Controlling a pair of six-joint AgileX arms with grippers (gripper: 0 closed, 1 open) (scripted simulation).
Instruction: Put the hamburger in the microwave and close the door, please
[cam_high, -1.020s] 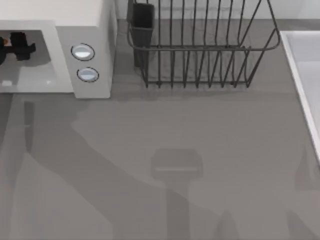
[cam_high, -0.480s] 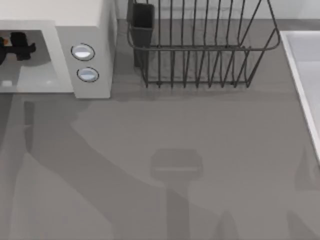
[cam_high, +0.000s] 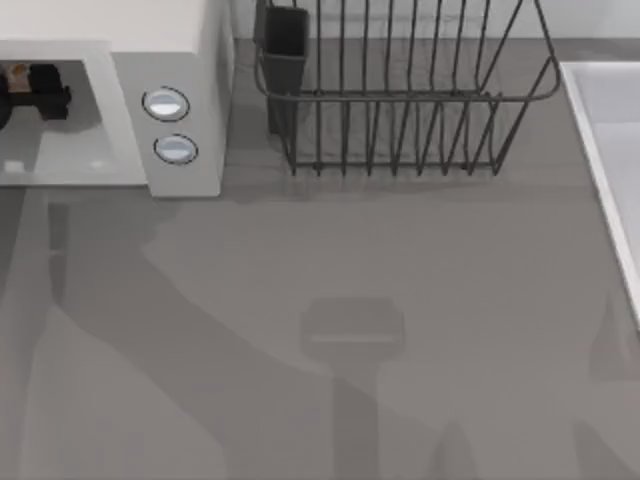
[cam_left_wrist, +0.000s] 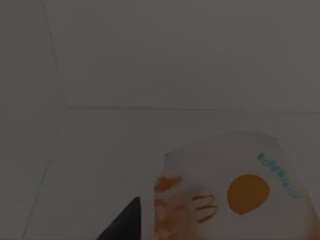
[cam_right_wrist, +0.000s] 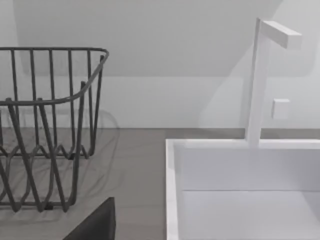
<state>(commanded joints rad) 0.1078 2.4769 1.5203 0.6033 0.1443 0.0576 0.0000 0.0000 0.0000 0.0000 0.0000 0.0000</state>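
The off-white microwave (cam_high: 185, 40) stands at the table's back left, its grey cavity open toward the front. Its door is out of view. My left gripper (cam_high: 40, 90) reaches inside the cavity as a black shape. Just left of it lies the hamburger (cam_high: 14, 73), showing a pale and orange patch. In the dark left wrist view the hamburger (cam_left_wrist: 240, 197) is close up, cream with an orange disc and teal marks, right beside the gripper's dark edge. My right gripper (cam_right_wrist: 97, 225) is parked near the sink.
Two silver-blue knobs (cam_high: 166, 104) sit on the microwave's front panel. A dark wire dish rack (cam_high: 400, 110) stands at the back centre. A white sink basin (cam_high: 605, 130) with a white faucet (cam_right_wrist: 257, 80) lines the right side.
Inside the microwave the hamburger's orange patch has shifted slightly back and to the right, and more of the pale bun shows. The left gripper has barely moved.
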